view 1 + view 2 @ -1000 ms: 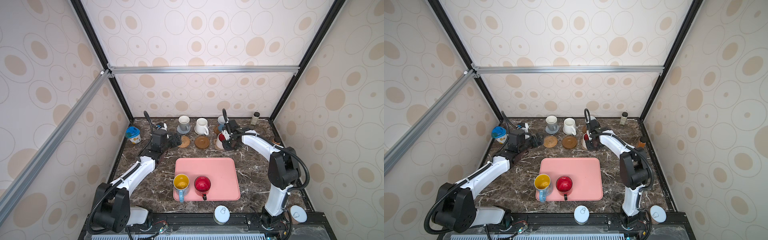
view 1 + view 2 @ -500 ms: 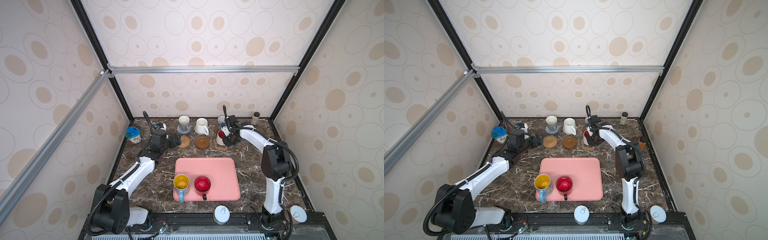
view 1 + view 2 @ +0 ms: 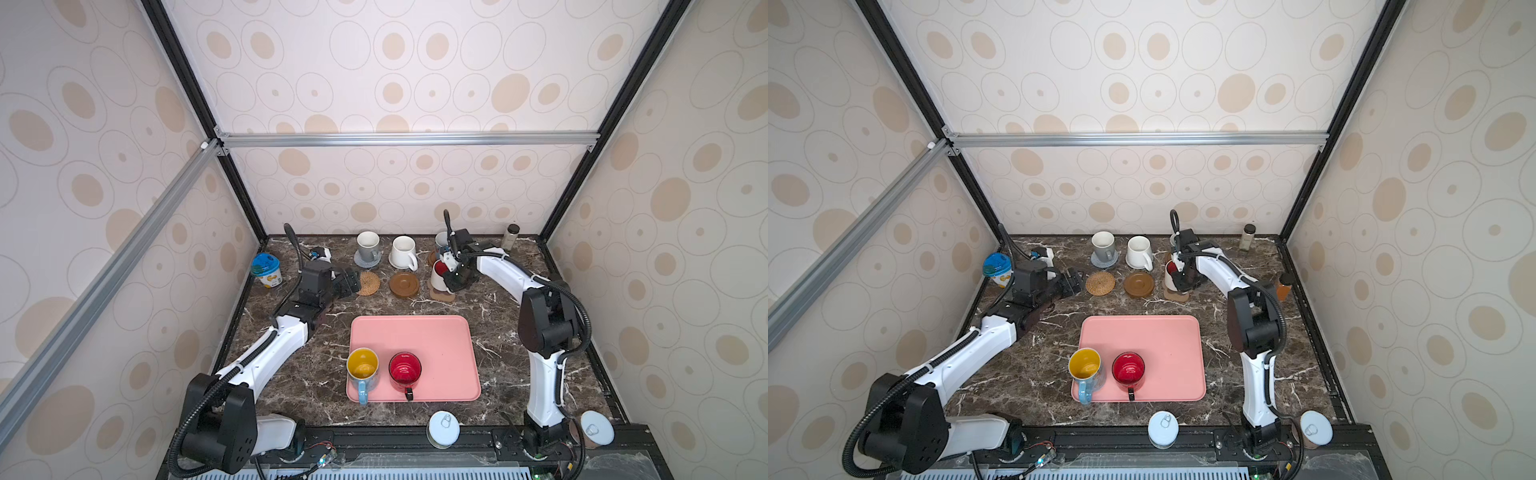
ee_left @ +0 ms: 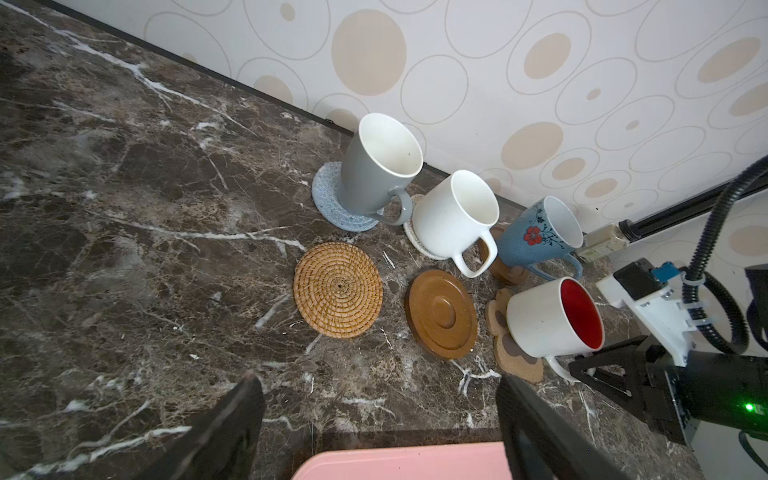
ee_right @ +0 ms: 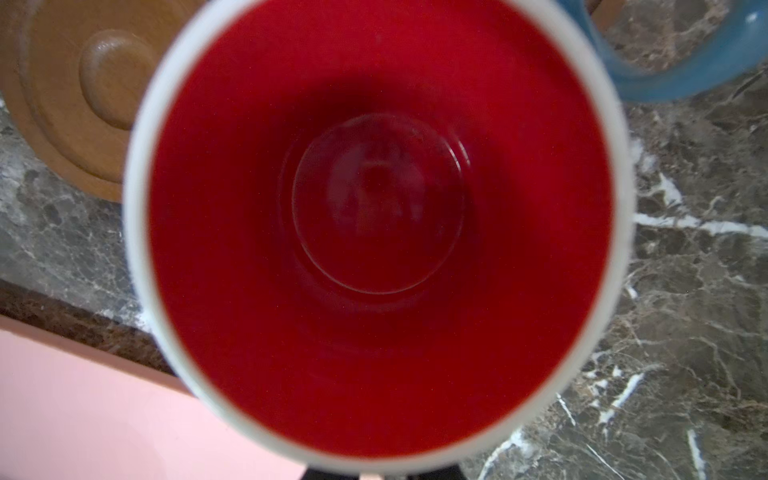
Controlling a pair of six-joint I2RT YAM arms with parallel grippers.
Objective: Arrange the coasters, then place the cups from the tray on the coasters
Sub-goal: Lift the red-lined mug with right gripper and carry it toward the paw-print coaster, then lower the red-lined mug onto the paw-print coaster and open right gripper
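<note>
Grey mug (image 4: pixel 374 174), white mug (image 4: pixel 449 216), floral mug (image 4: pixel 532 239) on coasters (image 4: pixel 328 203) far side; right pincer (image 4: pixel 586 370) clenched on white-red mug (image 4: pixel 536 320) at paw coaster (image 4: pixel 519 365), left pincer (image 4: pixel 378 386) released; yellow-lined mug (image 3: pixel 362 368), red mug (image 3: pixel 405 370) left on tray (image 3: pixel 436 336).

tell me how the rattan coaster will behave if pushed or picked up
The rattan coaster looks thin and light, so it would probably slide easily on the marble. Its tight coil likely keeps it stiff. Lying flat, it seems hard to pinch.

Soft, even, fairly bright light.
Both top views are sharp, bowed at the frame edges; in the right wrist view the red-lined mug (image 5: pixel 378 232) looms out of focus, its white rim smeared; shadows faint.
</note>
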